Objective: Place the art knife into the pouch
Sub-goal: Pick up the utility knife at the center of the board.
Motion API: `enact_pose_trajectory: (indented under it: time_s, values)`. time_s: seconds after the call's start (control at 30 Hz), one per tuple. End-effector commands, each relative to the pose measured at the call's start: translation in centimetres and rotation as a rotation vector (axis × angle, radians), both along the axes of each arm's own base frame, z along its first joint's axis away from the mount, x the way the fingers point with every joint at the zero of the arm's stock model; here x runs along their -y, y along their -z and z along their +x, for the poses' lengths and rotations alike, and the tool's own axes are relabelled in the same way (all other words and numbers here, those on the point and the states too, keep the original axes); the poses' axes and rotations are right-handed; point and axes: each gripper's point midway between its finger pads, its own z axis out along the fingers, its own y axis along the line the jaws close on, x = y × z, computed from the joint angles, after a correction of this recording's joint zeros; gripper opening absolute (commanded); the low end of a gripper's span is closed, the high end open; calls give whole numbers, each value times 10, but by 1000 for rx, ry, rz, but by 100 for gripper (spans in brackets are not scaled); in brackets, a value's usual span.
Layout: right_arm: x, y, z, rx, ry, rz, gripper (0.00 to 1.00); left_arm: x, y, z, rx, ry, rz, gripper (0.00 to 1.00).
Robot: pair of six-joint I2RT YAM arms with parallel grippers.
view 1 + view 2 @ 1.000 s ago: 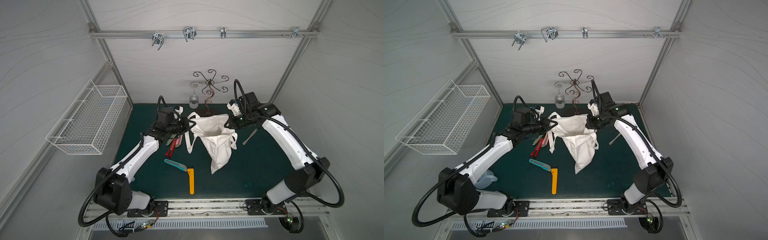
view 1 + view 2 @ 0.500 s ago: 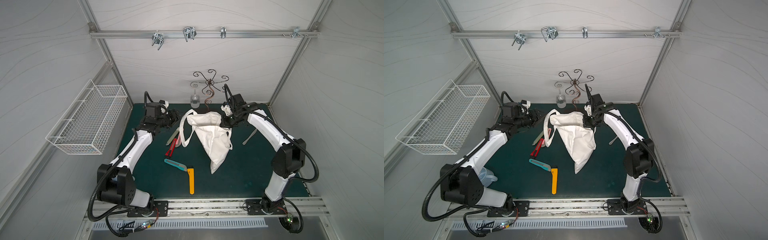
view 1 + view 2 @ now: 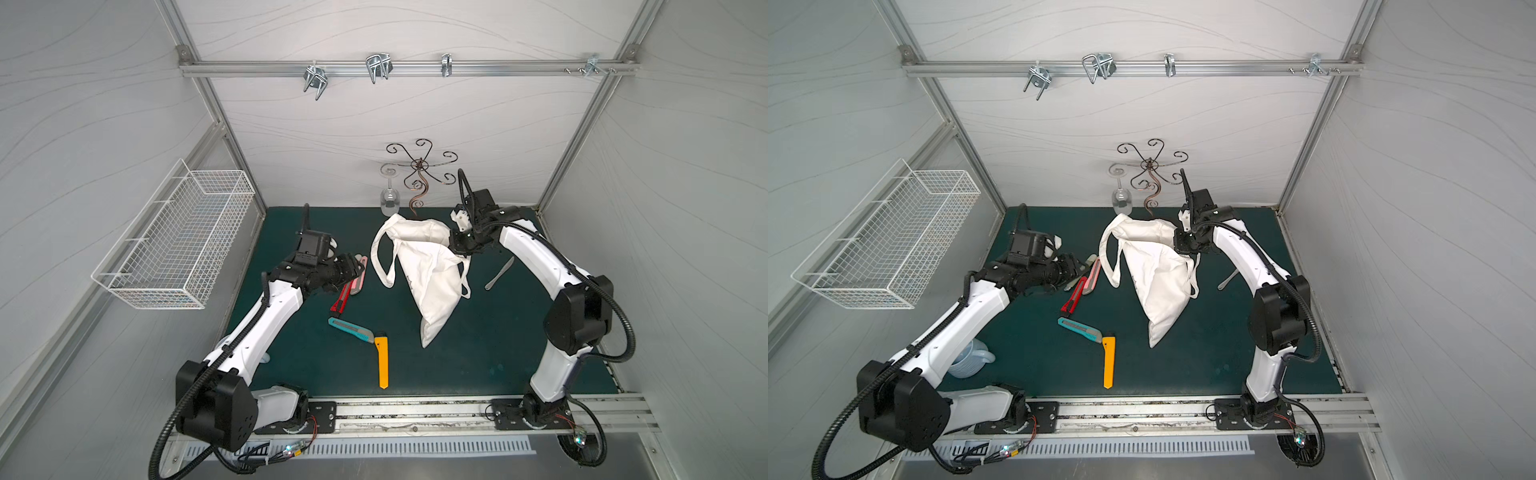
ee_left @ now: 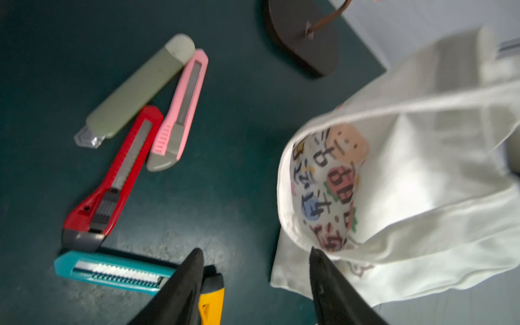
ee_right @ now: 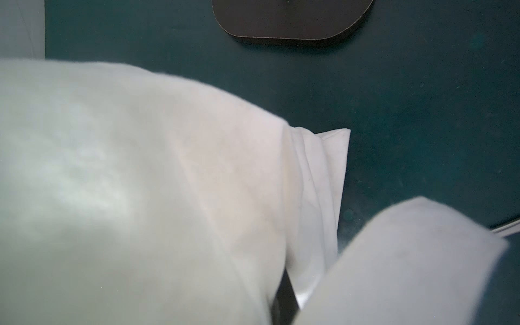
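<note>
The right gripper [image 3: 458,249] pinched the soft, floppy off-white cloth pouch [image 3: 432,274]. The left gripper [image 4: 255,250] gaped, empty. The slim pink plastic art knife [image 4: 183,104] lay at the pouch's nine o'clock. It looked hard and light, best grabbed around its middle.

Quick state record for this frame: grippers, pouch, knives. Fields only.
left gripper: open, empty, above the knives
right gripper: shut on pouch rim, mouth held open
on mat: olive knife, pink knife, red knife, teal knife, yellow knife
knife in pouch: none seen
</note>
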Motion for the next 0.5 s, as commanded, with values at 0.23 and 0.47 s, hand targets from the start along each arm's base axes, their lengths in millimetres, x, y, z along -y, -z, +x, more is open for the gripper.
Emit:
enact_pose_trajectory:
  time_s: [0.23,0.47]
  values:
    - [14,7,-7,2,8,-48,0,41,65,-76,-279,177,111,60]
    - [18,7,-12,6,10,-52,0,69,95,-120,-475,316,94,60]
